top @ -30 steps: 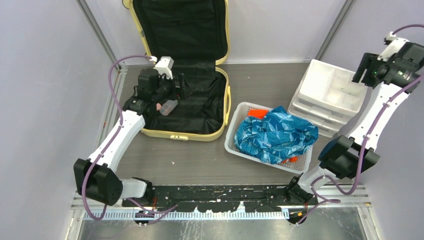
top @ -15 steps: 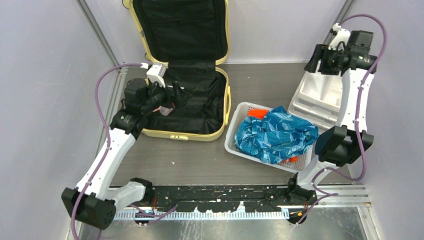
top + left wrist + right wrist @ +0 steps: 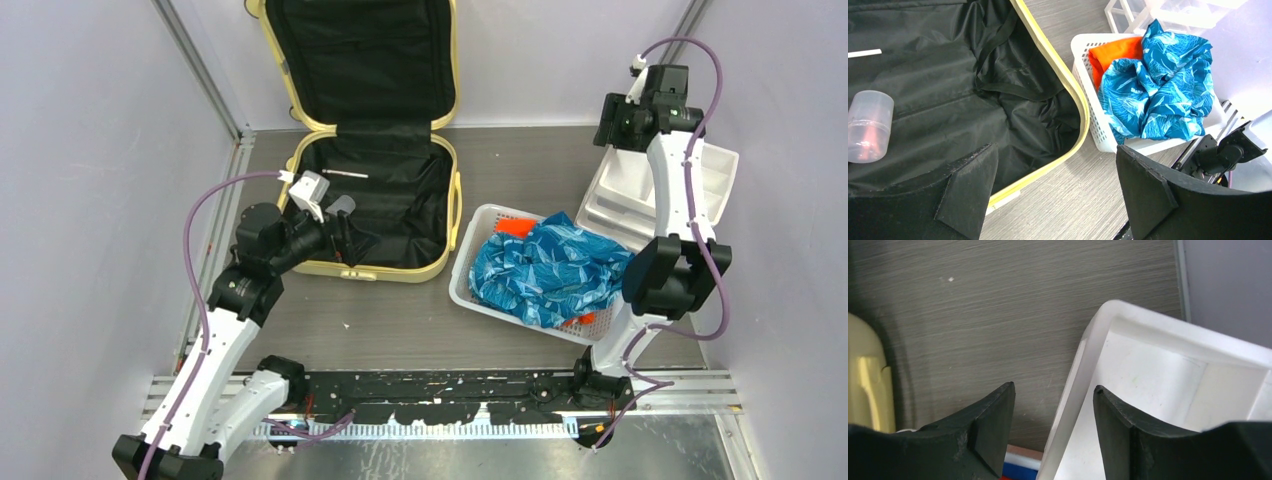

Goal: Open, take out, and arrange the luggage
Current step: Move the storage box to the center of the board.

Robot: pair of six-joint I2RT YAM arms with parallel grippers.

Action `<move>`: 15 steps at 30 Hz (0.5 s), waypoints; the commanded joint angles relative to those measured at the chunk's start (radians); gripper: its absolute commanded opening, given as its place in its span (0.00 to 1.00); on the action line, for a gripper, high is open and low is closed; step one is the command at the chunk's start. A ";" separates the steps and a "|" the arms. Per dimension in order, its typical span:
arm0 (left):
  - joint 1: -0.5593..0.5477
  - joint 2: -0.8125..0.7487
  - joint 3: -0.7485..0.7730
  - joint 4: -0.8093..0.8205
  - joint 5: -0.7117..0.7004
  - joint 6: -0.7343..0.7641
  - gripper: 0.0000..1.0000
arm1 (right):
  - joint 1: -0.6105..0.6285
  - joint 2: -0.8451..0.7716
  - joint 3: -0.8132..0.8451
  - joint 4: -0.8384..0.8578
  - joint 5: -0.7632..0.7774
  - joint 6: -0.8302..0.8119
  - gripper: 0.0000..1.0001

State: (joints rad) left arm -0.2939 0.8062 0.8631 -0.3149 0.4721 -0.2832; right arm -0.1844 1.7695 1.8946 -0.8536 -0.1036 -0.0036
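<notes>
Left end effector (image 3: 1055, 150) gapes empty; right end effector (image 3: 1053, 387) open over bin (image 3: 1087, 355).

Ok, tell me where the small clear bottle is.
Left wrist view, far left: the clear bottle lies on the black lining inside the open yellow suitcase, well left of the white basket.

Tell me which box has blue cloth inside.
The white perforated plastic basket, between the pale yellow suitcase and white drawer bin; only it holds blue patterned cloth.

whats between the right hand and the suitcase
Only bare grey table lies between the right hand and the suitcase. The top view shows it best, and the right wrist view agrees.
</notes>
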 commanded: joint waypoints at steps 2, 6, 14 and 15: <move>0.004 -0.054 -0.025 0.028 0.012 0.008 0.89 | 0.020 0.027 0.036 0.051 0.165 0.024 0.62; 0.004 -0.063 -0.057 0.065 0.005 0.011 0.89 | 0.022 0.079 0.076 0.051 0.186 0.012 0.55; 0.003 -0.024 -0.009 0.037 0.036 0.065 0.90 | 0.079 0.129 0.124 0.056 0.234 -0.064 0.24; 0.000 -0.024 -0.003 0.027 0.034 0.075 0.90 | 0.087 0.127 0.125 0.055 0.234 -0.077 0.20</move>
State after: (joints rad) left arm -0.2939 0.7841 0.8116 -0.2955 0.4801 -0.2611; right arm -0.1413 1.9083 1.9663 -0.8318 0.1081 -0.0174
